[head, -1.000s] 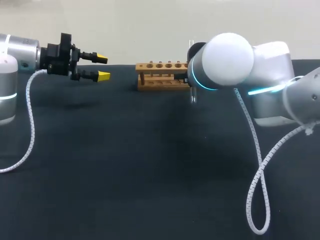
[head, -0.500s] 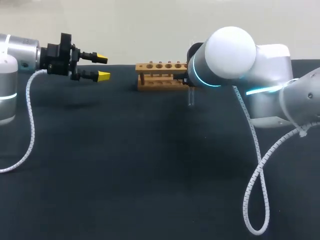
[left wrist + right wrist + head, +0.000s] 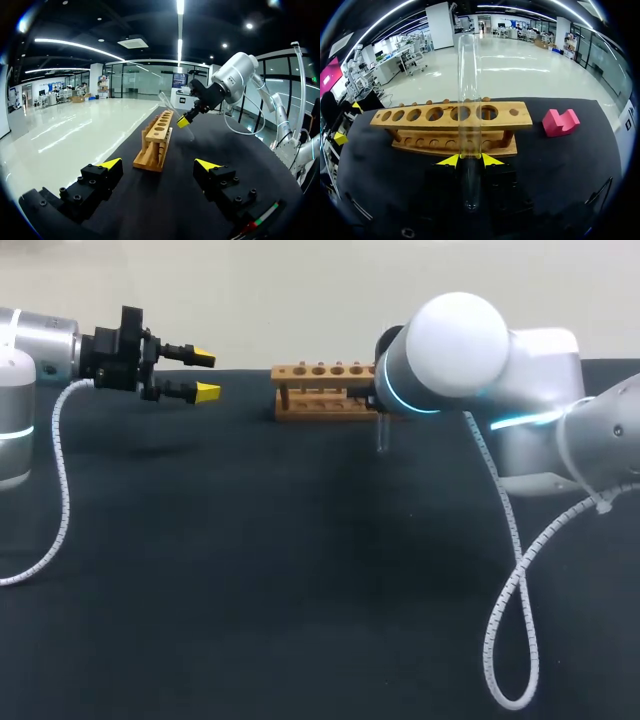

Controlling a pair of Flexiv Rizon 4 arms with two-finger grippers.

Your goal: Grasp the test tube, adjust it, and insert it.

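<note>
The black tabletop (image 3: 250, 570) carries a long wooden rack (image 3: 322, 390) with a row of round holes. The left pincer (image 3: 205, 375) hovers well apart from it, its 2 fingers spread and empty. The right pincer (image 3: 469, 160) is clamped on the clear glass test tube (image 3: 469, 100), which hangs near the rack's end, in no hole. A small pink block (image 3: 560, 122) lies beside the rack.

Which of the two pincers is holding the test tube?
The right pincer, shut on the test tube; the left pincer is open and holds nothing.
</note>
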